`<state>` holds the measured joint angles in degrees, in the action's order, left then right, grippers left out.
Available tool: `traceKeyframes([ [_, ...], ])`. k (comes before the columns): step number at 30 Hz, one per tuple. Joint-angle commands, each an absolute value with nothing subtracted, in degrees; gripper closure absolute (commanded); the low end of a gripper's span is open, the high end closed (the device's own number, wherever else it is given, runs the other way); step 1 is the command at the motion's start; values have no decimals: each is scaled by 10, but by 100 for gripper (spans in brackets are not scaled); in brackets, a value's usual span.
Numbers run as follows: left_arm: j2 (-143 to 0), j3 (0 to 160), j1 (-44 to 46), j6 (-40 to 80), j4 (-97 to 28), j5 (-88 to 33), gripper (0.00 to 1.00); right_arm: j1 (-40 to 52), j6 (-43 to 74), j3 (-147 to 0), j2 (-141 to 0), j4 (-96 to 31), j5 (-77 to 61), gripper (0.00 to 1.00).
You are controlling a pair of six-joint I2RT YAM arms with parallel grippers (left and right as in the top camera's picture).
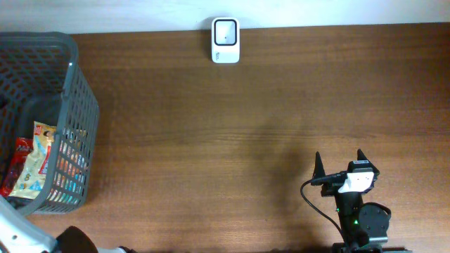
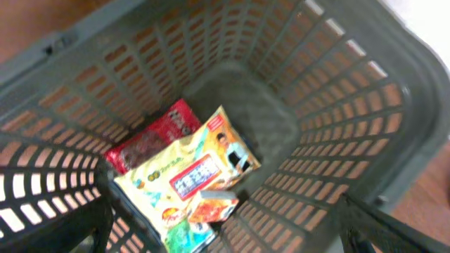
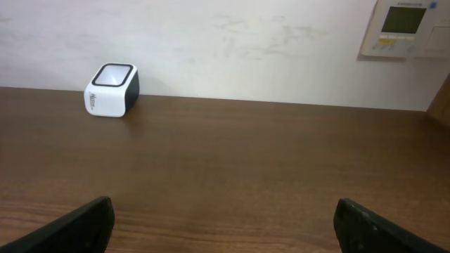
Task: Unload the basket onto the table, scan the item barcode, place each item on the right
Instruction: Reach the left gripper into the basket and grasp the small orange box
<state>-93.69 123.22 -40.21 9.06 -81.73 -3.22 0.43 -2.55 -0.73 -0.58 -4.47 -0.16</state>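
Snack packets (image 2: 184, 177) lie in the basket (image 2: 337, 105); left claw (image 2: 225, 221) hangs above, spread; right claw (image 1: 339, 163) spread, well away.

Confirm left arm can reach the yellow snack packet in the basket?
Probably yes. The left gripper hangs open above the grey basket, with the yellow snack packet directly below, lying over a red packet. The basket is open on top; its walls only narrow the approach.
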Motion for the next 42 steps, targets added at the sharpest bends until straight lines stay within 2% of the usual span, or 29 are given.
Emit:
traceKeyframes([
  [1,-963,1218,-407,98,-821,-47,1,8,-24,-3,-2,-47,3,1],
  [2,-971,1213,-407,98,-821,-47,5,8,-24,-3,-2,-47,3,1],
  [5,-1002,1185,-406,76,-817,-47,33,8,-24,-3,-2,-47,3,1],
  [6,-1012,1173,-406,62,-817,-47,35,7,-24,-3,-2,-47,3,1],
  [17,-1099,1042,-405,30,-792,-37,35,7,-24,-3,-2,-47,3,1],
  [27,-1100,940,-352,30,-759,-36,36,7,-24,-3,-2,-47,3,1],
  [30,-1100,903,-338,30,-725,1,39,8,-24,-3,-2,-47,3,1],
  [36,-1100,877,-339,34,-709,65,39,8,-24,-3,-2,-47,3,1],
  [42,-1101,869,-339,38,-708,72,41,8,-24,-3,-2,-47,3,1],
])
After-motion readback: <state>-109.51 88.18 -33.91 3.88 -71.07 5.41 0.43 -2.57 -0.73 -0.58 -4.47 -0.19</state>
